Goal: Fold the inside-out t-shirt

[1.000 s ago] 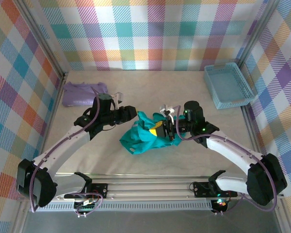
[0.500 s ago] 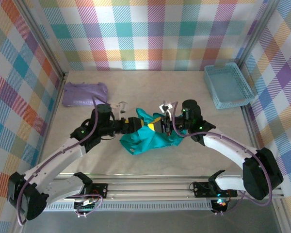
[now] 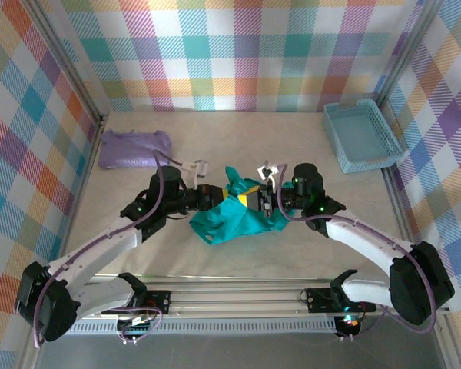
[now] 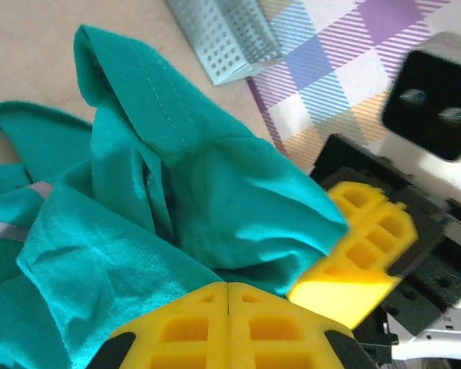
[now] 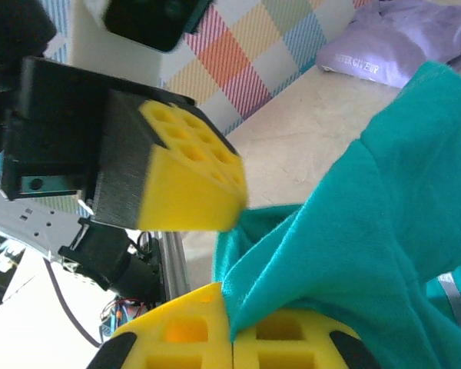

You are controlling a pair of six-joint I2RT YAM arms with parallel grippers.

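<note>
I read left hand [image 4: 228, 300] pads fully together against t-shirt [image 3: 229, 221], pinch unclear | right hand [image 5: 232, 327] clamping 1 fold | t-shirt bunched on table [image 3: 292, 150].

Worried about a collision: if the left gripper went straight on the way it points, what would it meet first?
The bunched teal-green cotton t-shirt, right at the left gripper; the right gripper's yellow pad seems close behind.
</note>
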